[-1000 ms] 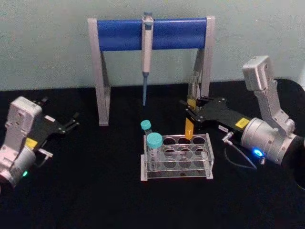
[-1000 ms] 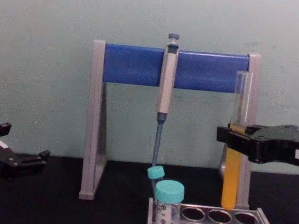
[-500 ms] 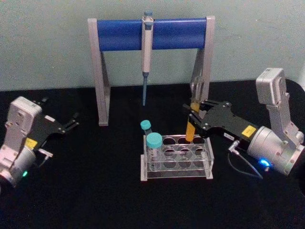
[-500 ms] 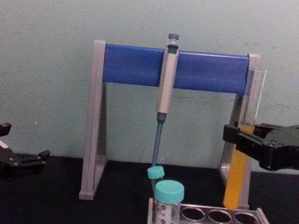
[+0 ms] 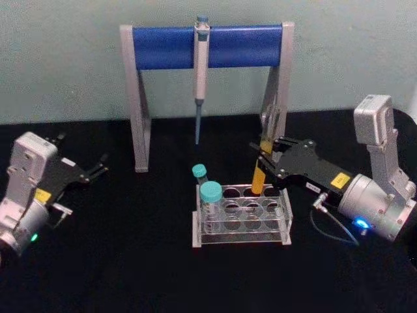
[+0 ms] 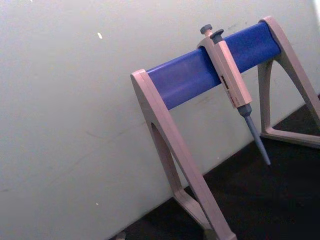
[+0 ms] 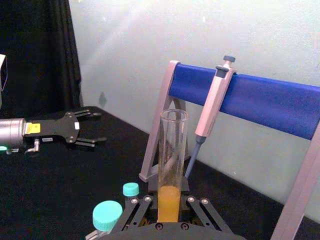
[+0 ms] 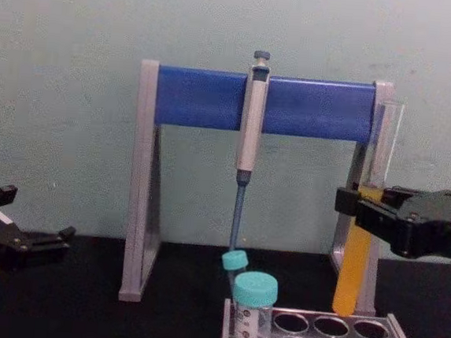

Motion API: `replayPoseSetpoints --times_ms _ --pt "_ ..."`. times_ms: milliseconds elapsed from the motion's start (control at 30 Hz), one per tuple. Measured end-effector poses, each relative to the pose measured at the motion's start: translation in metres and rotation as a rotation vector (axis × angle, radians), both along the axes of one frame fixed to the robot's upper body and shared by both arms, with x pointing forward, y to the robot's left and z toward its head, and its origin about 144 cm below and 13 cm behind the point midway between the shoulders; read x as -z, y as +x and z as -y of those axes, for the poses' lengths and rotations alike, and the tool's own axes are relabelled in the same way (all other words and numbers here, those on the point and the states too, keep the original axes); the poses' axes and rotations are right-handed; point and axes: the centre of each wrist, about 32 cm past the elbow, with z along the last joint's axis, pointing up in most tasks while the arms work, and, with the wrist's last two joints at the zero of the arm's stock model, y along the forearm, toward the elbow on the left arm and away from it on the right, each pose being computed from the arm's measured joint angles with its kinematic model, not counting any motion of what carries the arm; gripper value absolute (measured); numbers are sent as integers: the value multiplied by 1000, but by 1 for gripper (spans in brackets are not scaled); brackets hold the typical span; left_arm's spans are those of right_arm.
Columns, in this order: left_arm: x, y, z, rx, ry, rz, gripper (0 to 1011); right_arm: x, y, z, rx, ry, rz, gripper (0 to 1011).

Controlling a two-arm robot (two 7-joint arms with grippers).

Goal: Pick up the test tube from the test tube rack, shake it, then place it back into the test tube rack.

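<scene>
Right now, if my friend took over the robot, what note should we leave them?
Right tool: shut on the test tube, gripping its middle.
Left tool: open, holding nothing, parked off to the left.
Test tube: tilted, top leaning right, bottom just over the back row of the test tube rack, not seated in a hole.
Done: tube is out of the rack; whether it was shaken can't be told.
To do, likely: straighten it, lower it into a hole, let go.
</scene>
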Motion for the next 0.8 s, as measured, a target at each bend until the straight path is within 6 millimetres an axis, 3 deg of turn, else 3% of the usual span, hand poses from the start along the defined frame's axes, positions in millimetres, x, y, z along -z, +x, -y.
replayPoseSetpoints --times_ms 800 --pt "0 0 0 0 0 0 1002 0 3 -6 -30 -3 4 225"
